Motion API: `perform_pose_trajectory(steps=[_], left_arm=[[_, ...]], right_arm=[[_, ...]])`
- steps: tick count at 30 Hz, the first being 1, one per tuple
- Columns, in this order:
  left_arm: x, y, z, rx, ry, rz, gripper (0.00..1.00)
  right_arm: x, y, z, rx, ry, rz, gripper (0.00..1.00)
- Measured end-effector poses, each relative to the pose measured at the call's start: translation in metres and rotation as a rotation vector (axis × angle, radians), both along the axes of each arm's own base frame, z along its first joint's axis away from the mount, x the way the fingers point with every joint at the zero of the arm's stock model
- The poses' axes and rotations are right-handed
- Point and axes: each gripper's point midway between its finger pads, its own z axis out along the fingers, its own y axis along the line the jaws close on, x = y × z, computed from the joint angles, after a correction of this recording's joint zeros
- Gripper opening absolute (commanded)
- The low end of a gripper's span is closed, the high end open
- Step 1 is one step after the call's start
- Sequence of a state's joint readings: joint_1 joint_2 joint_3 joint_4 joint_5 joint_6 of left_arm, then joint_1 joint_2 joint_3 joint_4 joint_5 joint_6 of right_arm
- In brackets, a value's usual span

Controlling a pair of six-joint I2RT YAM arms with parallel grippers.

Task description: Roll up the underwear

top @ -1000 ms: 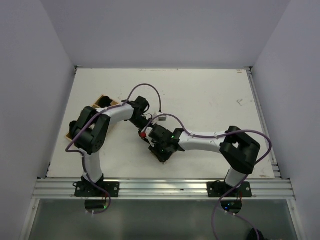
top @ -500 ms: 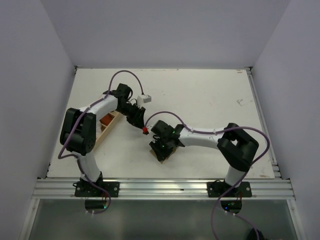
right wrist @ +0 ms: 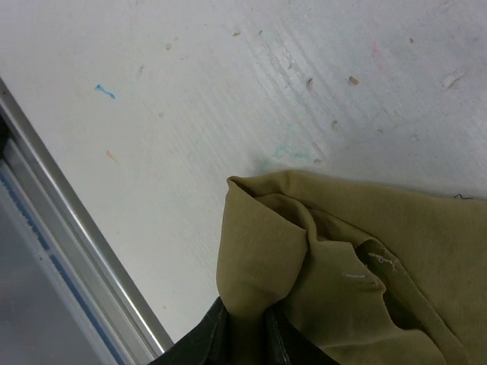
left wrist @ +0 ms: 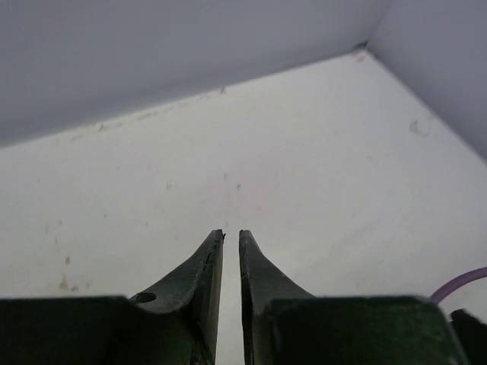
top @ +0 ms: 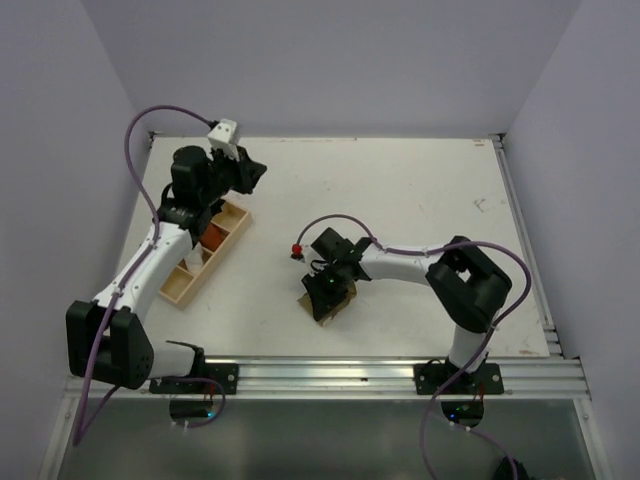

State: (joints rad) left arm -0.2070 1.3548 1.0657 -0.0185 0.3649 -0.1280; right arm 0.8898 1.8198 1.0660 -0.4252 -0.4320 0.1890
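The underwear (top: 327, 302) is a small olive-khaki bunch on the white table near the front middle. My right gripper (top: 325, 288) is down on it and shut on a fold of it. In the right wrist view the olive cloth (right wrist: 342, 289) fills the lower right, and a fold runs down between the jaws of the right gripper (right wrist: 245, 328). My left gripper (top: 248, 176) is raised at the far left, above the tray's far end and far from the cloth. In the left wrist view the left gripper (left wrist: 231, 233) has its fingers almost touching, with nothing between them.
A wooden divided tray (top: 183, 287) lies at the left and holds an orange-red cloth bundle (top: 214, 238). An aluminium rail (top: 320, 375) runs along the table's near edge, close to the cloth, and also shows in the right wrist view (right wrist: 72, 255). Walls enclose the table.
My left arm has swung up and back to the far left, away from the right gripper, uncovering the tray. My right gripper has stayed on the underwear.
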Motion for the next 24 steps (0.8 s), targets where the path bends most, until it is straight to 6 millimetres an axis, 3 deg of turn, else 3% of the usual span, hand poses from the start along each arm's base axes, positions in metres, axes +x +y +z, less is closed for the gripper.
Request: perform_pose_trajectory(steps=[1,4,6,7,9,12,14,18,20,24], left_arm=[[0.002,-0.002,0.022,-0.065,-0.063,0.01,0.19],[0.019,-0.016,0.058,-0.162,-0.138,-0.051,0.2],[0.033,-0.031,0.054,-0.167,-0.111,-0.157,0.18],[0.038,-0.037,0.045,-0.158,-0.077,-0.201,0.14],[0.036,-0.046,0.009,-0.14,0.041,-0.269,0.15],[0.012,-0.046,-0.051,-0.125,0.25,-0.301,0.17],[-0.01,-0.042,-0.081,-0.108,0.38,-0.303,0.16],[-0.032,-0.036,-0.107,-0.056,0.501,-0.331,0.09],[-0.04,-0.034,-0.113,-0.024,0.512,-0.356,0.0],[-0.063,-0.044,-0.123,0.1,0.466,-0.412,0.02]], right_arm=[[0.001,0.0,0.0,0.012,0.016,-0.001,0.12],[0.002,0.001,0.0,0.061,0.086,-0.002,0.12],[0.003,0.0,0.0,0.09,0.135,-0.009,0.13],[0.003,0.0,0.0,0.109,0.166,-0.011,0.13],[0.005,0.0,-0.001,0.147,0.233,-0.022,0.13],[0.006,-0.002,-0.001,0.211,0.334,-0.037,0.14],[0.007,-0.003,-0.001,0.251,0.389,-0.045,0.14],[0.008,-0.004,-0.001,0.306,0.451,-0.051,0.14],[0.008,-0.005,-0.001,0.326,0.473,-0.054,0.14],[0.009,-0.006,-0.001,0.369,0.533,-0.062,0.14]])
